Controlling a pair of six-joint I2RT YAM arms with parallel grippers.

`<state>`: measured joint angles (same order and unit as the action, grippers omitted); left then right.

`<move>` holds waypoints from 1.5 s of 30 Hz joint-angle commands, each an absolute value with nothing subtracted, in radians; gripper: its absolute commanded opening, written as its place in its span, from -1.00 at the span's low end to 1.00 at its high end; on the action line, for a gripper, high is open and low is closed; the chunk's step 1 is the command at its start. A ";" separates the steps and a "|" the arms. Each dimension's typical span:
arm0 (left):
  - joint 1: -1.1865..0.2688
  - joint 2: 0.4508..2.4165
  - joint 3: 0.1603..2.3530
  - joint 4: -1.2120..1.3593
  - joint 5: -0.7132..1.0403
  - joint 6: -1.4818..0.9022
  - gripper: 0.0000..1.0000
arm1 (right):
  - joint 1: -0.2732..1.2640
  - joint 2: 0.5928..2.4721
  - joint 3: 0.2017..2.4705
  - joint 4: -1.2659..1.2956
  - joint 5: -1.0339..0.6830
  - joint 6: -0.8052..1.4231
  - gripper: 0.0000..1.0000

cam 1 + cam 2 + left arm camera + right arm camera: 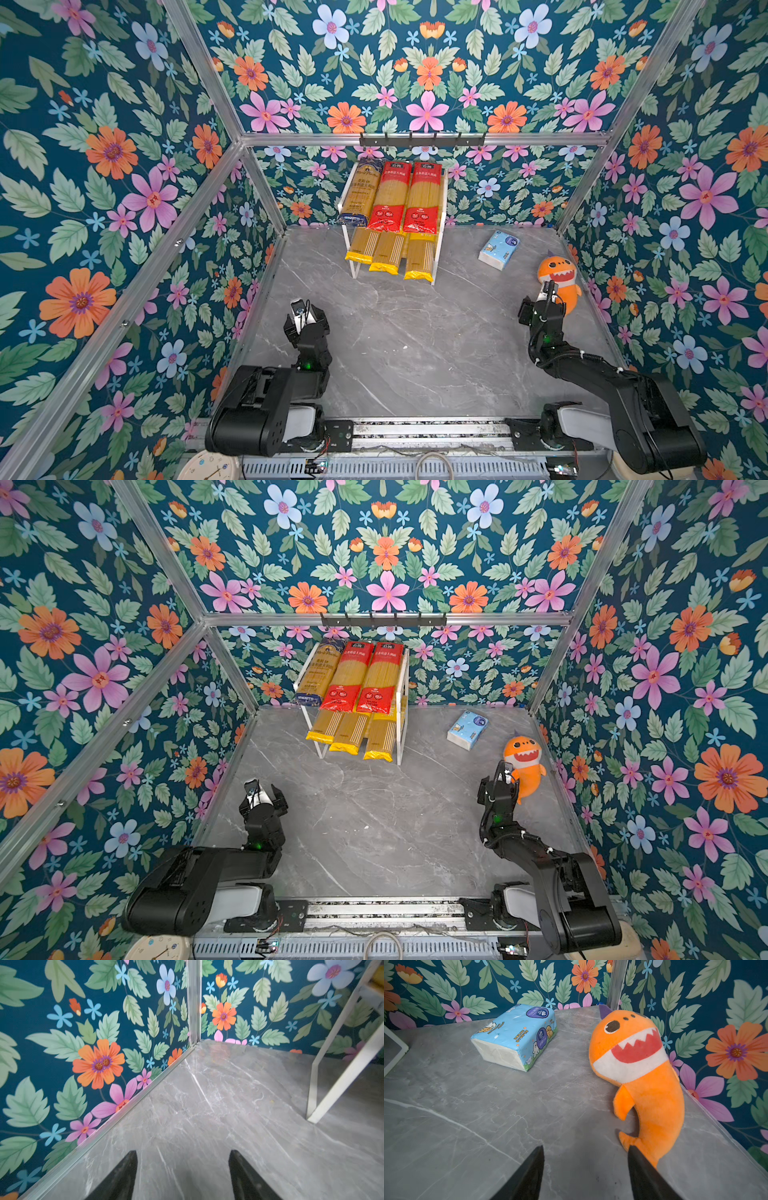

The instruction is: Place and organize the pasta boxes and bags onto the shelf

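Observation:
The shelf (355, 270) stands at the back middle of the grey table in both top views. On its upper board lie a dark navy pasta pack (360, 191) and two red ones (390, 195) (423, 197). Three yellow packs (388, 253) lie side by side on the lower board. My left gripper (305, 309) (182, 1153) hovers open over bare table near the front left wall, holding nothing. My right gripper (544, 293) (585, 1148) is open and holding nothing at the right, one fingertip beside an orange plush's tail.
An orange shark plush (639, 1068) lies against the right wall. A blue-and-white tissue pack (515, 1036) lies behind it, right of the shelf. A black hook rail (422, 139) hangs above the shelf. Floral walls close in three sides. A white shelf leg (324, 1105) shows in the left wrist view.

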<state>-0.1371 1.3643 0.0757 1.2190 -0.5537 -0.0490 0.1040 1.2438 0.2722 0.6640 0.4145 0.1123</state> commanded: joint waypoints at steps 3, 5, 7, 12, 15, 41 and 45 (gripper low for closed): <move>-0.129 1.511 0.130 1.454 -0.464 -0.007 0.43 | 0.097 1.333 0.237 0.948 0.351 0.034 0.29; -0.129 1.536 0.146 1.457 -0.446 0.004 0.43 | 0.094 1.412 0.213 1.106 0.347 0.015 0.31; -0.129 1.525 0.164 1.397 -0.424 0.002 0.44 | 0.091 1.411 0.212 1.107 0.320 0.012 0.31; -0.125 1.540 0.225 1.296 -0.408 0.003 0.46 | 0.060 1.475 0.238 1.091 0.276 0.039 0.34; -0.117 1.544 0.246 1.260 -0.392 0.000 0.46 | 0.052 1.441 0.273 0.961 0.261 0.055 0.42; -0.060 1.603 0.275 1.247 -0.282 -0.031 0.99 | 0.040 1.467 0.278 1.003 0.257 0.057 0.98; -0.060 1.603 0.275 1.248 -0.281 -0.031 0.99 | 0.040 1.468 0.277 1.003 0.258 0.057 0.98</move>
<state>-0.0605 1.6054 0.2718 1.2404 -0.2871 -0.0280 0.0399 1.4658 0.2756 0.9695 0.2619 0.0612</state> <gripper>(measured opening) 0.996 0.991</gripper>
